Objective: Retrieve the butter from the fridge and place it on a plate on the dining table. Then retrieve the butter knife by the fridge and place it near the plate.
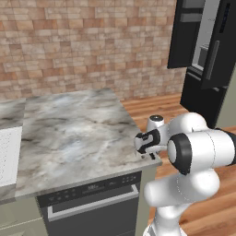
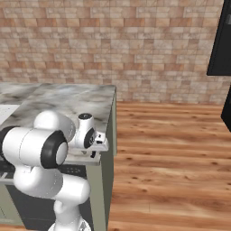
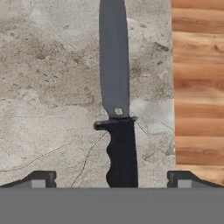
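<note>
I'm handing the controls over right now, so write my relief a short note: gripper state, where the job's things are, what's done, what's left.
Gripper: open, holding nothing, poised directly over the butter knife, one finger tip either side of its black handle.
Butter knife: flat on the marbled counter, near the edge beside the wood floor.
Fridge: doors open, behind and to the right.
Butter, plate: can't be placed from here, so that step is unconfirmed.
Left: grasp the knife, carry it to the plate.

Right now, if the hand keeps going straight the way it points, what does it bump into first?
Probably the butter knife: its black handle lies between the open hand fingertips, flat on the marbled counter.
</note>
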Motion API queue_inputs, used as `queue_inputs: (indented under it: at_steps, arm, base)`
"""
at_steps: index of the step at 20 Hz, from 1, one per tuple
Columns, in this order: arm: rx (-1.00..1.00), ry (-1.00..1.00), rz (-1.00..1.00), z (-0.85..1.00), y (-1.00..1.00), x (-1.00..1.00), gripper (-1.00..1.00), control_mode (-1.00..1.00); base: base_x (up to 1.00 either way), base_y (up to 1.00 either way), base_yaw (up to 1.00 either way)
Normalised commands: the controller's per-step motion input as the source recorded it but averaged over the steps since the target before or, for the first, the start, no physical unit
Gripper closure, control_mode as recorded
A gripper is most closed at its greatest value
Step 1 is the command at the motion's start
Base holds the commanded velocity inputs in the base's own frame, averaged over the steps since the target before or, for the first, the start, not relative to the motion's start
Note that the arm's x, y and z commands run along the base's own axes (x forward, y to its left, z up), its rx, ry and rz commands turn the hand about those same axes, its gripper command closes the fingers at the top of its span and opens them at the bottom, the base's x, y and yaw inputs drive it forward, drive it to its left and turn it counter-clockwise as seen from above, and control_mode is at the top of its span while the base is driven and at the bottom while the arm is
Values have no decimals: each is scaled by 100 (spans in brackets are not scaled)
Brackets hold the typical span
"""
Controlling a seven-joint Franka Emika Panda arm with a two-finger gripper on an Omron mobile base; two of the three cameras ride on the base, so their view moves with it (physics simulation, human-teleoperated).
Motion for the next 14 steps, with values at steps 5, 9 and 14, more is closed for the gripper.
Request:
queue_inputs:
  at_steps: [5,9,14]
  arm:
    - [0,0,0,-9,0,4,-100,-100]
    - [0,0,0,-2,0,0,-100,-100]
    - [0,0,0,-1,0,0,100,-100]
  base:
    - [0,0,0]
    - [0,0,0]
    - [0,0,0]
